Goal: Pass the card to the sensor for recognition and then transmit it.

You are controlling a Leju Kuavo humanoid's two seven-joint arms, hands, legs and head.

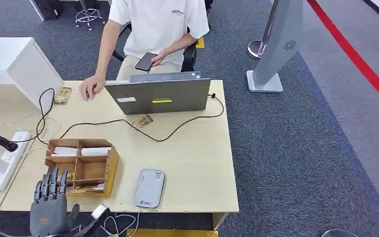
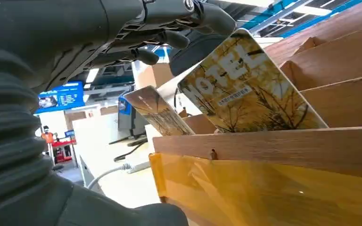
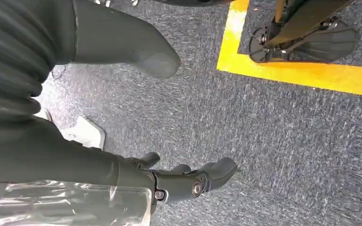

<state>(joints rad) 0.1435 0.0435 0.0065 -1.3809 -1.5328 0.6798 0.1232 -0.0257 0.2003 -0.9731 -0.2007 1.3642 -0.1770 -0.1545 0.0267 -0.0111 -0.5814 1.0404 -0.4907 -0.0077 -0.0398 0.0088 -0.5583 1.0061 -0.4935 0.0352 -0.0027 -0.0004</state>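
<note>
The yellow card (image 2: 245, 89) reads "HOTEL", its first letter seemingly partly hidden.

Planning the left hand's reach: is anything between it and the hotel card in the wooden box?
Nothing visible blocks it. The left hand hovers open at the wooden box, near its front wall. The hotel card leans tilted above that wall, fingers just above it.

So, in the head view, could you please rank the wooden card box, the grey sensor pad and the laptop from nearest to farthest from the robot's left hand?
From the left hand:
1. Wooden card box, just beyond the fingers.
2. Grey sensor pad, to the box's right near the front edge.
3. Laptop, at the desk's far side.
</note>
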